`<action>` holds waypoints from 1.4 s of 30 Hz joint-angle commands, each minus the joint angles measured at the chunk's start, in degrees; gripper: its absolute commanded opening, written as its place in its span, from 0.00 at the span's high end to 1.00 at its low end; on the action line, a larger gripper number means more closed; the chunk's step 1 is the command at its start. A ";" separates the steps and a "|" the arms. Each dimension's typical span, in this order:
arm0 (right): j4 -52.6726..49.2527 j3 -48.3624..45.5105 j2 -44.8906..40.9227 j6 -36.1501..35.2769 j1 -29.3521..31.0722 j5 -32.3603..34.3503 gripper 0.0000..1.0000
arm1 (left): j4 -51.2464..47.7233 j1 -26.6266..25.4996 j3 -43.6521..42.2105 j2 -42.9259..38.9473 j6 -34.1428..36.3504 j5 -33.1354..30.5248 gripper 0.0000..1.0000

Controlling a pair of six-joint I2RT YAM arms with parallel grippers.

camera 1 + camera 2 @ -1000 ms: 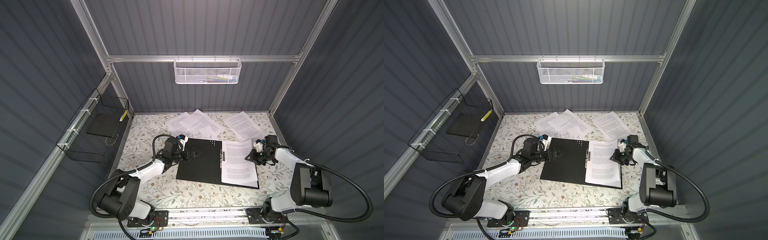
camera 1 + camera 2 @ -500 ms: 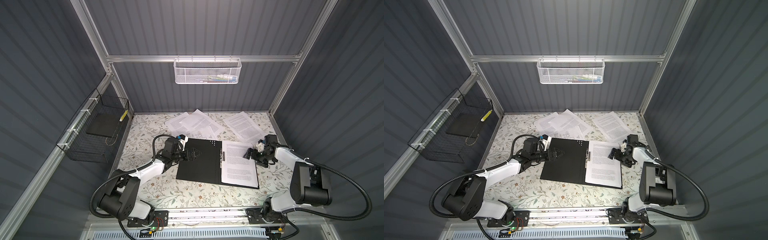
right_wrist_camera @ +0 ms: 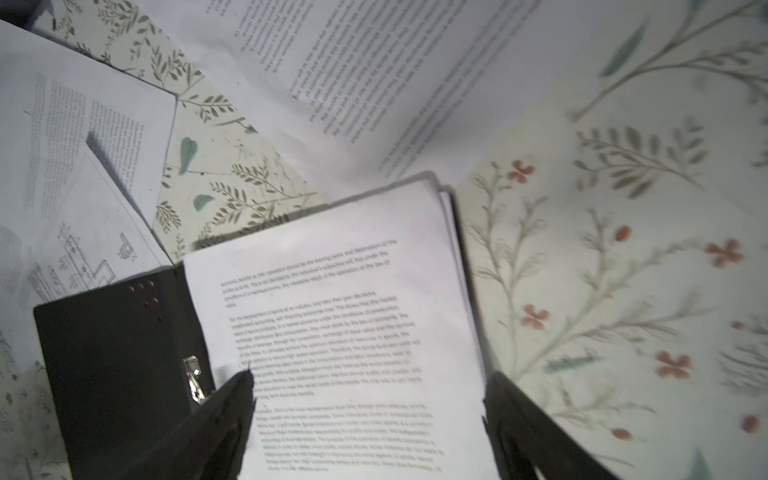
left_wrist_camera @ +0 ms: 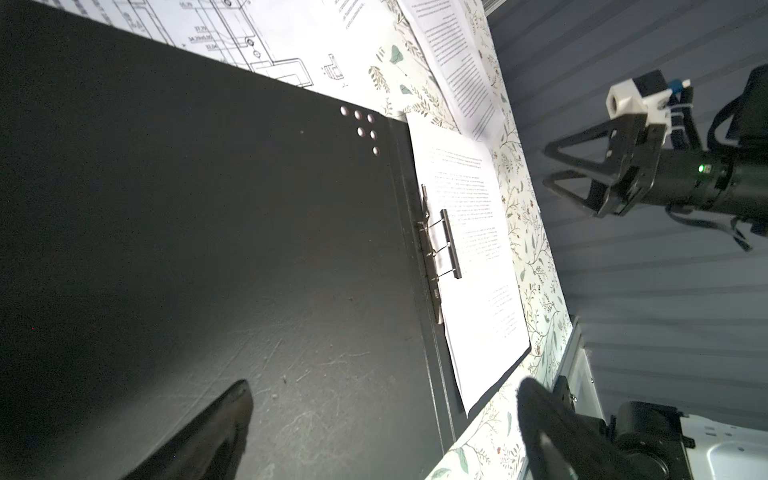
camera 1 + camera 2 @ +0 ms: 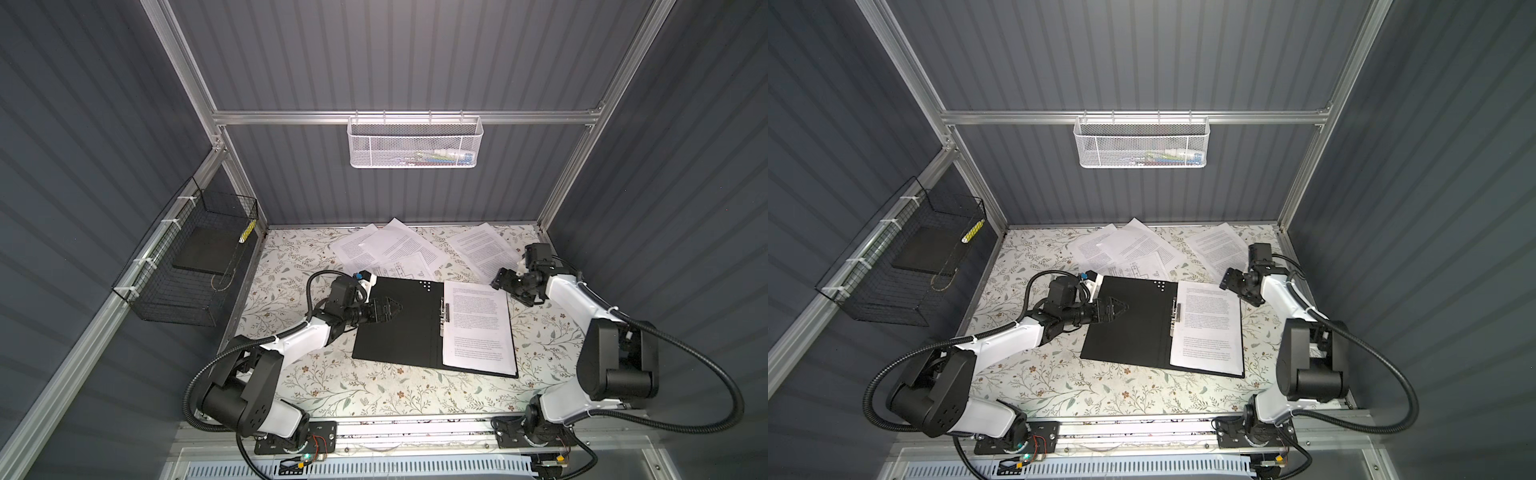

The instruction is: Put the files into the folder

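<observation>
Surface: floral-patterned tabletop [image 5: 374, 390], enclosed by grey ribbed panels [image 5: 374, 62].
Filed sheets: a printed stack [image 5: 478, 332] is laid on the right half of the open folder [image 5: 395, 332], beside the metal spine clip [image 5: 445, 316].
Loose files: overlapping sheets [image 5: 395, 245], a line-drawing sheet [image 5: 409, 270] and a separate sheet [image 5: 482, 249] are left behind the folder.
Handling: judged light, limp and slippery; a free corner or edge is best pinched.
Right gripper [image 3: 369, 386]: jaws spread, nothing held, poised near the stack's far right corner.
Left gripper [image 4: 384, 386]: jaws wide apart, empty, over the black left cover; not touching it.
Beyond: a white mesh basket [image 5: 415, 145] and a black wire basket [image 5: 187, 270] are hung on the walls.
</observation>
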 commanded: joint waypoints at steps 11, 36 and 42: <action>-1.77 22.65 24.04 7.20 10.14 0.18 0.53 | -2.46 -0.22 2.40 4.69 0.76 -0.73 0.00; -5.17 32.98 34.43 7.44 13.98 -9.33 0.50 | -1.55 -0.22 2.49 6.22 -1.02 1.39 0.00; -5.30 32.94 34.86 6.95 14.38 -12.05 0.50 | -1.64 -0.18 2.49 6.11 -0.97 1.35 0.00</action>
